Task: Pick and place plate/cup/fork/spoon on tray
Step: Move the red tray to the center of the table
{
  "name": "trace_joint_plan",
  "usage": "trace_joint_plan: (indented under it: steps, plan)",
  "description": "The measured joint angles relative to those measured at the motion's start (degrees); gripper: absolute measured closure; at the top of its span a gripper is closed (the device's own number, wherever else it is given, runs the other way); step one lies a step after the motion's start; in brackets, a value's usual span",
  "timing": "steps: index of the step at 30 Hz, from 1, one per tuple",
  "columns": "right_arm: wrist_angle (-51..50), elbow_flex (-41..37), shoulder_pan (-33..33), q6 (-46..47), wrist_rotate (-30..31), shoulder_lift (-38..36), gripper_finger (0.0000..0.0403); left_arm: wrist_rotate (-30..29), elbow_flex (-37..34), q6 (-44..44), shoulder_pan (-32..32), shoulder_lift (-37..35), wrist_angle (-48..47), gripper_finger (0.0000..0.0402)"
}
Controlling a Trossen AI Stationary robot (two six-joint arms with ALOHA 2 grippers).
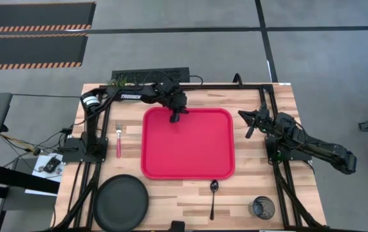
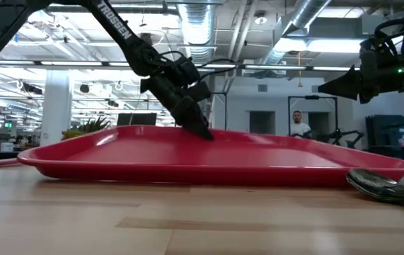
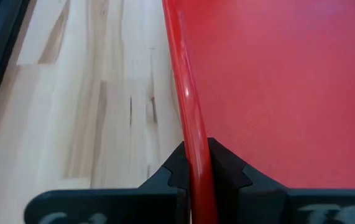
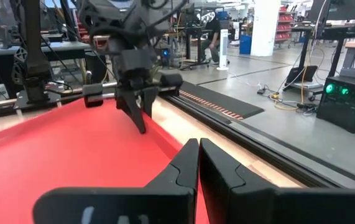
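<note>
From above, the bright red rectangular tray [image 1: 188, 143] is lying mid-table, its rounded rim glossy, while the left gripper [image 1: 176, 116] is pinching its far edge. The low view is showing the tray's far side tilted up. In the left wrist view, the fingers [image 3: 225, 169] are clamping the rim. The right gripper [image 4: 198, 163] is hanging clenched and empty beside the tray.

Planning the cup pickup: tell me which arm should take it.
Right. The cup stands at the table's near right corner, on the right gripper's side, and that gripper is shut on nothing. The left gripper is clamped on the tray's far rim.
</note>
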Motion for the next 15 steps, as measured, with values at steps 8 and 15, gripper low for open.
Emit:
trace_joint_plan:
  steps: [8,15]
  plan:
    - [0.02,0.01,0.00,0.01,0.03,0.24,0.0363,2.10,0.04,0.89,0.52,0.64,0.76,0.0380]
    - [0.02,0.02,0.02,0.02,0.01,0.25,0.0363,0.07,0.00,2.73,0.51,0.67,0.83,0.0343]
